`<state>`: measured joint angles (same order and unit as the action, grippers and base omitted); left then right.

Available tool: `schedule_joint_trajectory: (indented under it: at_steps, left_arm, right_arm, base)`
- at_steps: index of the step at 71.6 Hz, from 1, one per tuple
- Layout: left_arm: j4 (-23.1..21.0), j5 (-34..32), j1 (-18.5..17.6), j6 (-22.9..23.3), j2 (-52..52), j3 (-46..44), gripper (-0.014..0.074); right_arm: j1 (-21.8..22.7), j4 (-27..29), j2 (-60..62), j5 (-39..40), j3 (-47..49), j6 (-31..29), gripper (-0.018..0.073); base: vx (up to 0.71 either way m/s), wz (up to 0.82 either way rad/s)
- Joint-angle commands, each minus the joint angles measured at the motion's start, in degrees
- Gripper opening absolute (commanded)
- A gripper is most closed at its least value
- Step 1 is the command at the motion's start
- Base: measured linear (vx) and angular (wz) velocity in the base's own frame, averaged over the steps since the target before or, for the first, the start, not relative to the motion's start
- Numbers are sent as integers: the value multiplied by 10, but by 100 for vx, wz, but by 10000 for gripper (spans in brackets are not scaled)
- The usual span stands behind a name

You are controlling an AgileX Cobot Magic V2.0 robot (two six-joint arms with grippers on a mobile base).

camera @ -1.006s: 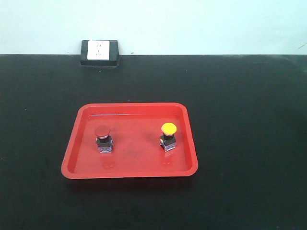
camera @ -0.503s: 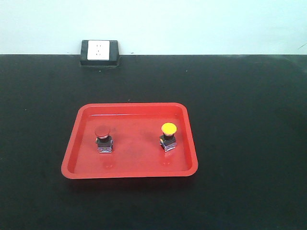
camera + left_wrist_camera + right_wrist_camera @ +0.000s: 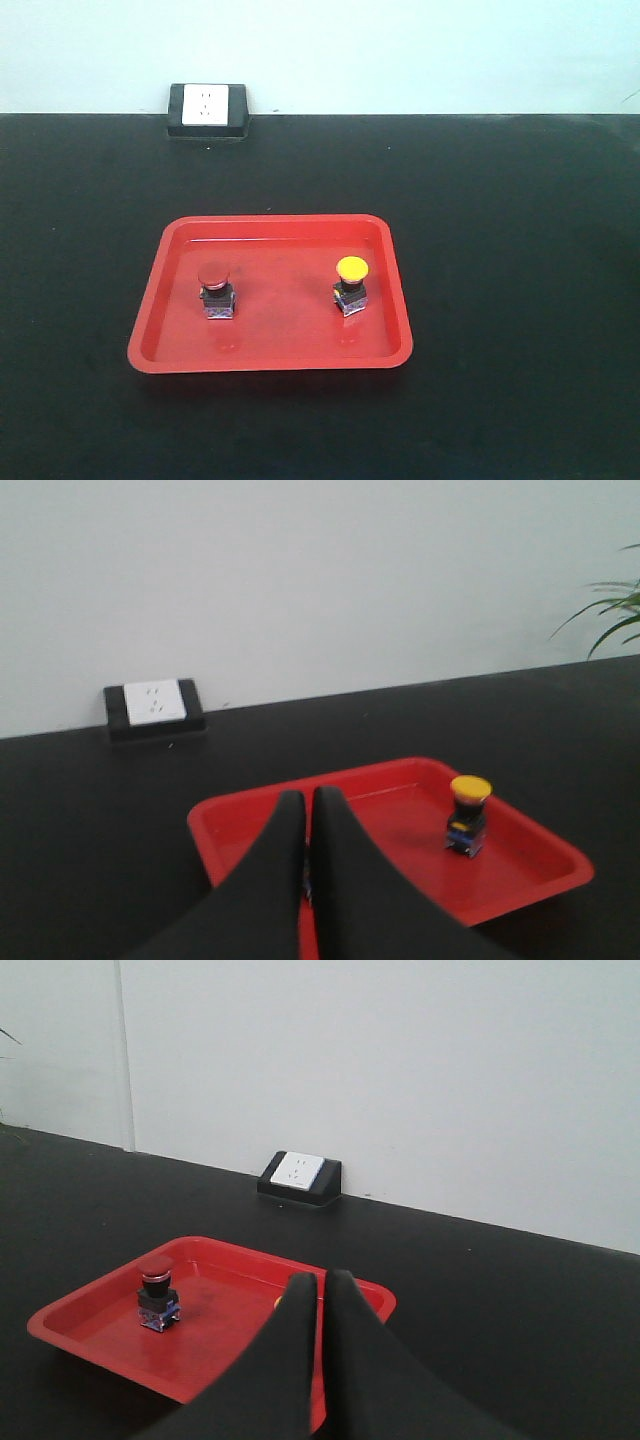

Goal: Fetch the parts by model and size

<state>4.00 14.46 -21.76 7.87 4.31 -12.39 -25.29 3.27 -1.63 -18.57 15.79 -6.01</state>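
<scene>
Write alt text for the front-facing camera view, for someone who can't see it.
A red tray sits on a black table, holding two upright push-button switches set apart: a red-capped switch toward its left and a yellow-capped switch toward its right. A white wall outlet sits at the table's far edge; no gripper is visible.

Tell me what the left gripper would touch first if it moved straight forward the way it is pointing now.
Probably the red tray. The left gripper, fingers closed, points over the tray's floor towards its far rim. The yellow-capped push-button switch stands off to the side, apart from that line. Depth is uncertain.
</scene>
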Motion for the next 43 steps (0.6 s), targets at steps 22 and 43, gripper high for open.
schedule_joint_trajectory:
  at_steps: [22,43]
  left_arm:
    - [-48,-140,209,0,-60,141,-7]
    - [-40,-134,294,-27,-60,140,-7]
  right_arm:
    - [2,-1,-7,38,14,-5,-10]
    - [2,-1,-7,38,14,-5,-10]
  base:
    - [0,0]
    - [0,0]
